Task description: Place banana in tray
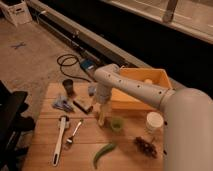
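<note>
My gripper (pixel 101 116) hangs straight down from the white arm and is above the wooden table (pixel 45 155) just left of the green cup (pixel 117 124). A small pale-yellow shape at its tip looks like the banana (pixel 102 120), standing against the gripper. I cannot make out where the gripper ends and the banana begins. The yellow-orange tray (pixel 131 98) stands on the table to the right of and behind the gripper, partly covered by my forearm. A pale round thing (pixel 148 81) lies in its far corner.
On the table are a green pepper-like vegetable (pixel 103 154), dark grapes (pixel 145 146), a white cup (pixel 154 121), a white utensil (pixel 60 139), a spoon (pixel 74 134), a dark cup (pixel 68 86), a blue item (pixel 62 103) and a dark block (pixel 82 106). Cables (pixel 70 62) lie on the floor behind.
</note>
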